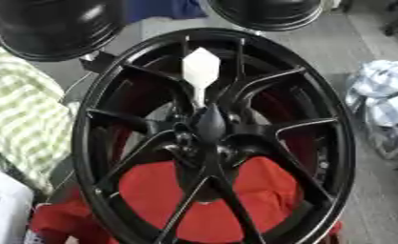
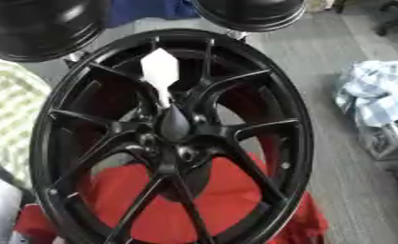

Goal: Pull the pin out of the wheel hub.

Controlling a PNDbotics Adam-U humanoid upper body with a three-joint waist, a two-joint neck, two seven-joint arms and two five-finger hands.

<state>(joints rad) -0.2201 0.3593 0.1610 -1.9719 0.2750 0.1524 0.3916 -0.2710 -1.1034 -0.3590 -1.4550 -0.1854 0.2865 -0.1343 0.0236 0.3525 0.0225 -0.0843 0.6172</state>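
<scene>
Pin [image 1: 201,71] – white, upright in black wheel hub [image 1: 209,125] | hands – neither visible | writing – none legible

You're looking down at a black wheel [image 1: 215,138] lying flat. A white pin [image 1: 201,71] with a flat, broad head sticks up from the wheel's centre. Behind the wheel's lower spokes lies red cloth [image 1: 211,200]. Left of the wheel hangs green checked cloth [image 1: 19,114].
</scene>
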